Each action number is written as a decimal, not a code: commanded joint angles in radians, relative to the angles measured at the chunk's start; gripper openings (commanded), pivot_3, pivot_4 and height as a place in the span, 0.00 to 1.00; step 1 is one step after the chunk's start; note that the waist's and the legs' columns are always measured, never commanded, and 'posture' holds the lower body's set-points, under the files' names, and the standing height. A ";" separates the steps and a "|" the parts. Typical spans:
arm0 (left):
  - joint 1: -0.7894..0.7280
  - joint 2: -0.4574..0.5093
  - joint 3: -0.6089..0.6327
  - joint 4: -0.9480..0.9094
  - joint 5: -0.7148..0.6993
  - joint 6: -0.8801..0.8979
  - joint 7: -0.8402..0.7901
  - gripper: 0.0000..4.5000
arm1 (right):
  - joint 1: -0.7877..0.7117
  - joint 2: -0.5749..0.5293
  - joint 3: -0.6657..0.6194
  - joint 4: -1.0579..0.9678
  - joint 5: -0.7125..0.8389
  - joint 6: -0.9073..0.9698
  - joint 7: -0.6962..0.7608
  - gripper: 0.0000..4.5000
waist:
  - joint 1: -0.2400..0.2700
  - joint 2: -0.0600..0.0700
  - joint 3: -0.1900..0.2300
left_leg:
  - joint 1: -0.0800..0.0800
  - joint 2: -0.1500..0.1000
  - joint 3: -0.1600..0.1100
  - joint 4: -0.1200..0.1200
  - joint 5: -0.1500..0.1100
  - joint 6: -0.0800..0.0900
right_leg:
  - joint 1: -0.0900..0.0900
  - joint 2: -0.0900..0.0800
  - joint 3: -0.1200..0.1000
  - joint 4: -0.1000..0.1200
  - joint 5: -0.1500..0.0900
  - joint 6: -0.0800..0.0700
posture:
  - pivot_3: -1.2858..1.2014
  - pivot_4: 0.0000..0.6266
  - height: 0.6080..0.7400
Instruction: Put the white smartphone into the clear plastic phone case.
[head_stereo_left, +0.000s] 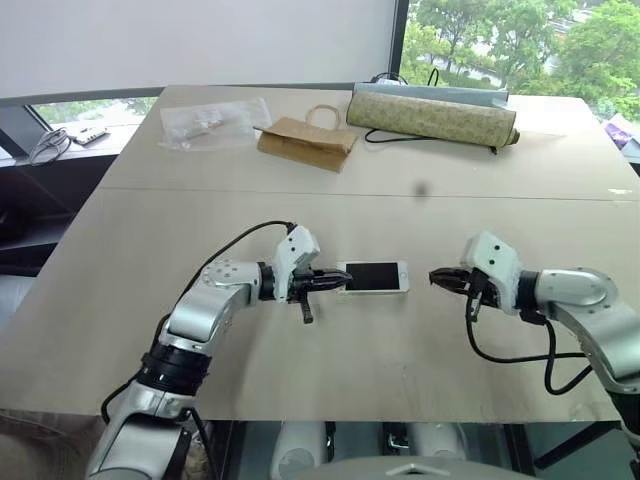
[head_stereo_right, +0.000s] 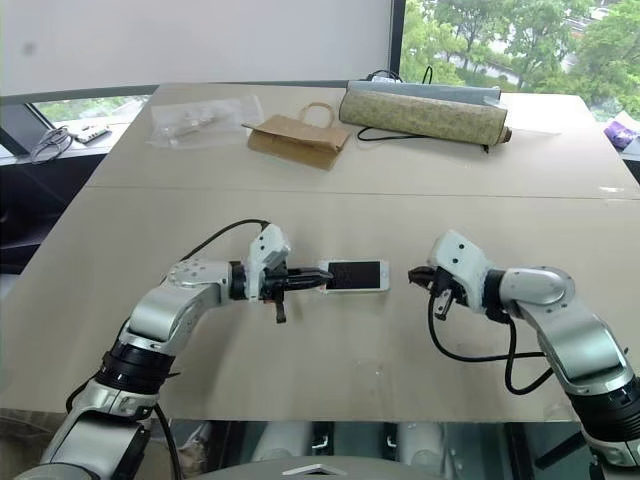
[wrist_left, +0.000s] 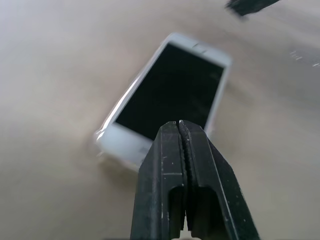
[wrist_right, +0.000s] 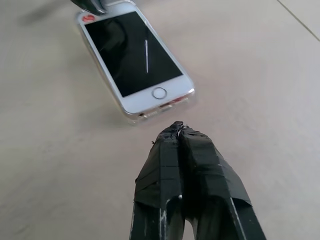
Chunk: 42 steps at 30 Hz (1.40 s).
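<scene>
A: Looking at the left gripper (head_stereo_left: 338, 283), what do you see?

B: Its two black fingers are pressed flat together, holding nothing. The tips sit at the left end of the phone (head_stereo_left: 374, 277), at or just over its edge; whether they touch it is hard to say.

A: And the right gripper (head_stereo_left: 437, 278)?

B: Closed tight too, empty, pointing at the phone's right end with a small gap of bare table (head_stereo_left: 330, 370) between them.

A: Where is the phone?

B: Flat on the near half of the table, screen up, between the two grippers. A thin clear case (wrist_right: 131, 116) rims its edge; the phone lies inside it.

A: Anything else?

B: On the far side lie a crinkled clear bag (head_stereo_left: 213, 122), a brown paper bag (head_stereo_left: 307, 141) and a long roll (head_stereo_left: 432, 117).
</scene>
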 joint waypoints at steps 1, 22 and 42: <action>-0.012 0.003 -0.018 0.012 0.037 -0.039 0.000 0.01 | -0.009 0.008 -0.012 -0.057 0.030 0.018 -0.023 0.00 | 0.000 0.000 0.000 | 0.000 0.000 0.000 0.000 0.000 0.000 | 0.000 0.000 0.000 0.000 0.000 0.000 | 0.52 0.24 1.00; 0.008 -0.001 -0.056 0.020 0.121 -0.074 0.045 0.01 | -0.246 0.071 0.216 0.183 -0.033 0.019 -0.021 0.00 | 0.000 0.000 0.000 | 0.001 0.000 -0.001 0.001 0.000 0.000 | 0.001 -0.001 -0.001 0.001 0.000 -0.001 | 0.52 0.24 1.00; 0.024 -0.012 -0.034 -0.003 0.109 -0.048 0.091 0.01 | -0.353 0.057 0.425 0.440 -0.188 -0.013 0.104 0.00 | -0.001 -0.001 -0.007 | 0.004 0.000 -0.001 0.003 0.000 0.000 | 0.005 -0.001 -0.001 0.001 0.001 -0.001 | 0.52 0.24 1.00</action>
